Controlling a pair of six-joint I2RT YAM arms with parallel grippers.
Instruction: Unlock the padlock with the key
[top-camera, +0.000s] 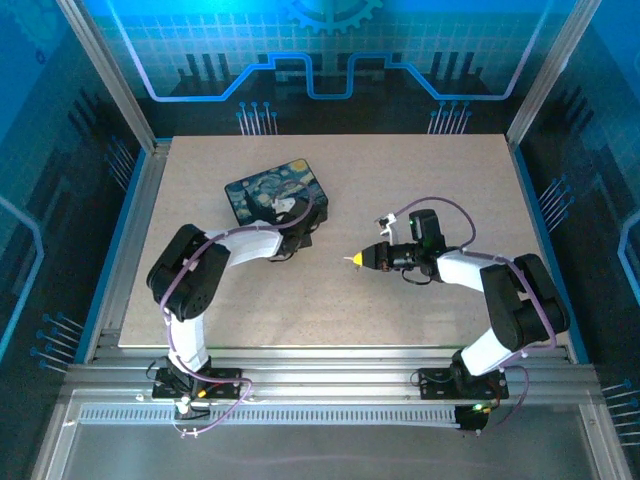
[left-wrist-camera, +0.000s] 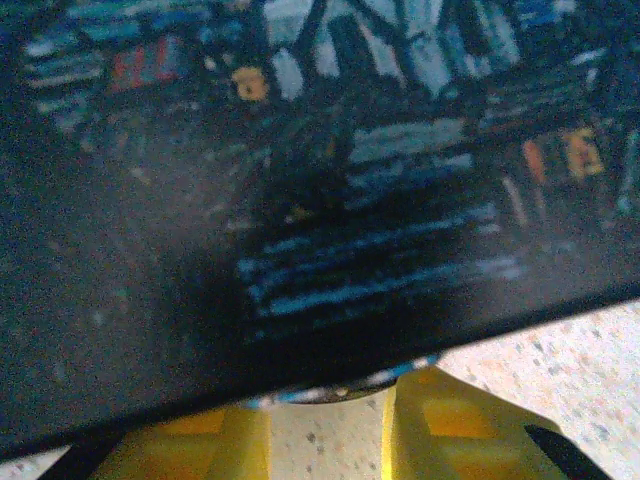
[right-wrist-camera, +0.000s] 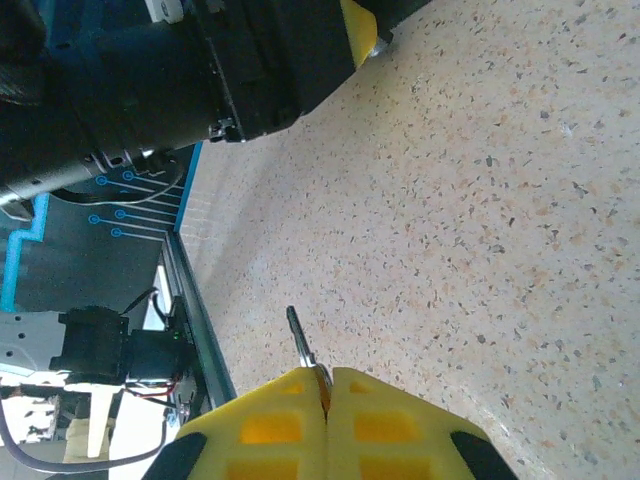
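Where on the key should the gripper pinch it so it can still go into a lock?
By its back end, squeezed across the flat faces, as the right gripper does now. The key is a thin flat sliver, and that hold leaves its blade poking out free in front.

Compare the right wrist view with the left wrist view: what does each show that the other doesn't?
Right wrist: the key pinched in the shut right pincer, its blade sticking out, and the left arm across the table. Left wrist: the painted box up close and blurred, with the left pincer open at its near edge. Both: the speckled table surface.
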